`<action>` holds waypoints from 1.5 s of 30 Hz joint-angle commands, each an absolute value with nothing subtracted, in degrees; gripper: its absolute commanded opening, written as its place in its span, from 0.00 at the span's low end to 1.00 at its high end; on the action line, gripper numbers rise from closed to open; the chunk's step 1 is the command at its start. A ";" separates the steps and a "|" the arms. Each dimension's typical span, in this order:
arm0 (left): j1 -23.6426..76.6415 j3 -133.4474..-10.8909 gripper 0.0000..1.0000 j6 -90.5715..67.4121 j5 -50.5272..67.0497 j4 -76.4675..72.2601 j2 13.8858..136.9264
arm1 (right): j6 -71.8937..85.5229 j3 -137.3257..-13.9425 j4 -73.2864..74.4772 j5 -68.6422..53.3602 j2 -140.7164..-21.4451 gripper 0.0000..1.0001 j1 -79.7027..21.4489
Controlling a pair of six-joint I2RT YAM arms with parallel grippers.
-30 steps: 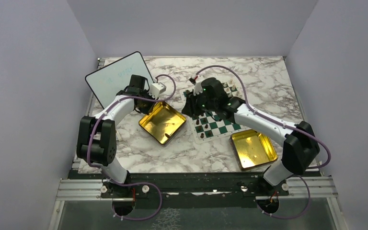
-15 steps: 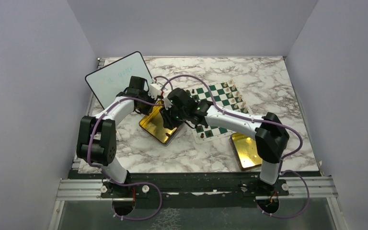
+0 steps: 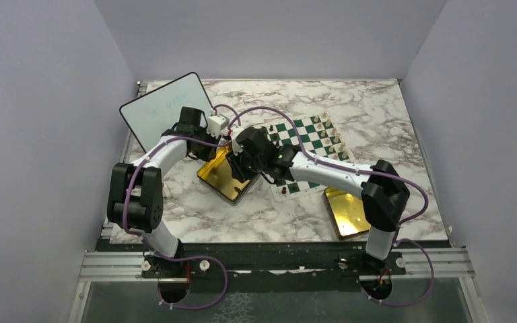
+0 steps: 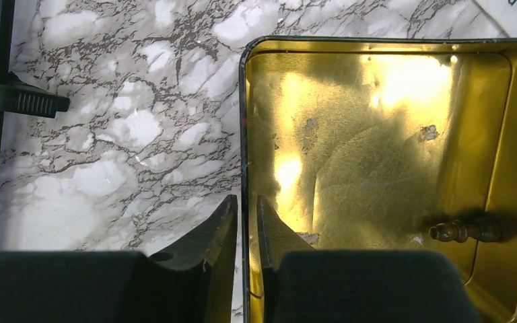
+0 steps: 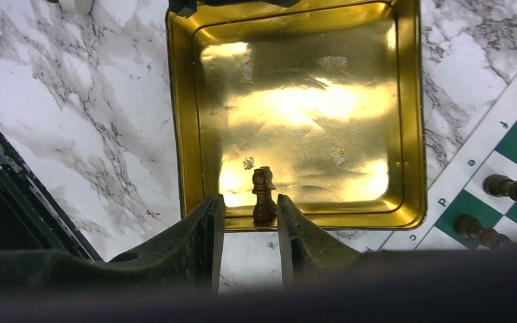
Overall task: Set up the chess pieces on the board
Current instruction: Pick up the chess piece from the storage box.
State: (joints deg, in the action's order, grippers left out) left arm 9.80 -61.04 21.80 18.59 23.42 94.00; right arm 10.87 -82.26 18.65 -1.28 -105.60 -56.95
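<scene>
right gripper (image 5: 249, 202): jaws parted, empty, flanking dark piece (image 5: 263, 195) at 6 o'clock wall of gold tin (image 5: 182, 101) | left gripper (image 4: 246, 205): slit-open astride tin rim | next: descend straight, pinch stem clear of wall

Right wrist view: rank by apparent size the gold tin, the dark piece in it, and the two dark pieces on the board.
1. Gold tin, by far.
2. Dark piece in the tin and the two board pieces look alike; one runs off frame, so unranked.
</scene>
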 commanded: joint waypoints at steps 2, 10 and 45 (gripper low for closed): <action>7.82 -62.27 0.22 18.30 24.25 21.88 92.82 | 10.33 -81.12 17.05 1.85 -102.41 0.40 -57.30; 3.51 -60.43 0.42 7.95 26.87 16.09 90.90 | 10.28 -81.47 17.98 0.27 -102.71 0.39 -57.28; -6.32 -49.24 0.57 -24.16 15.87 10.14 80.92 | 1.51 -109.23 47.29 -3.17 -130.57 0.52 -57.92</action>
